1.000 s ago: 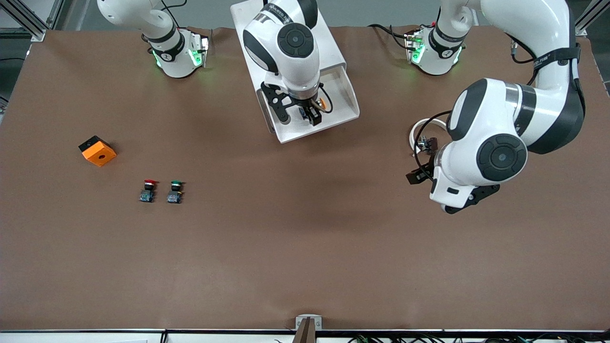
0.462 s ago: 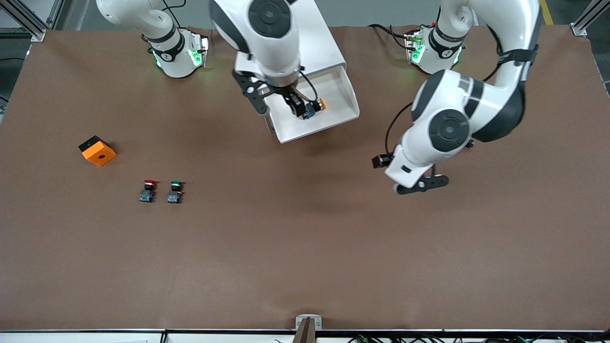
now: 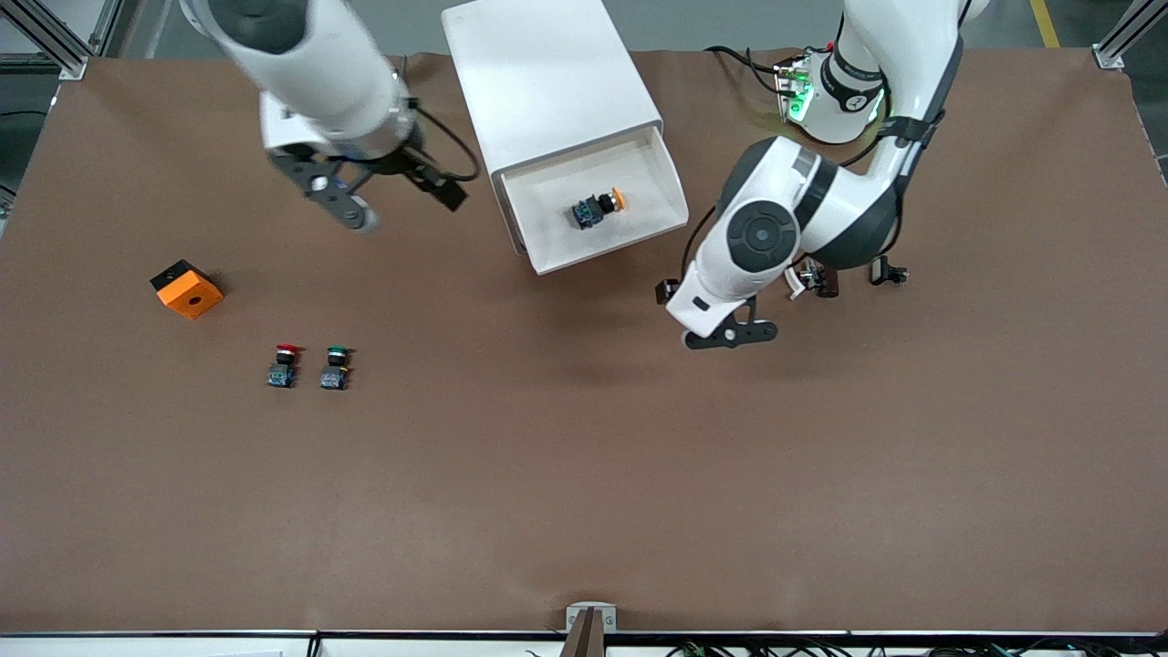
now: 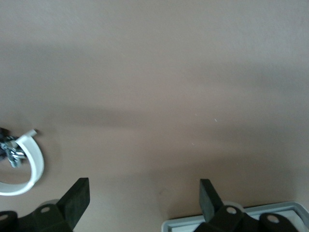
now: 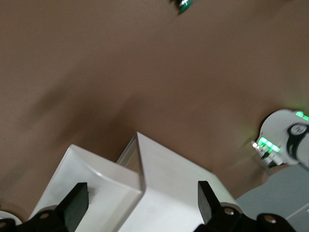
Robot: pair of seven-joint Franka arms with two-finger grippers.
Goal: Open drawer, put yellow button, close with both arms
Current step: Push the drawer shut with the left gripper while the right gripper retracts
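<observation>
While the yellow button (image 3: 598, 207) is left lying in the open drawer (image 3: 630, 239), both spread, empty grippers, right (image 3: 360, 196) and left (image 3: 721, 315), are held well apart from it.

Brown table (image 3: 584, 474), matte covering, fills nearly whole front view, faint soft shadows mid-table. Alu frame posts at the corners by the robot bases (image 3: 41, 32) (image 3: 1127, 32). Grey floor (image 3: 730, 23) past that edge. Small metal bracket (image 3: 590, 619) mid near edge, black rail w/ cables along it. Light even, diffuse.
</observation>
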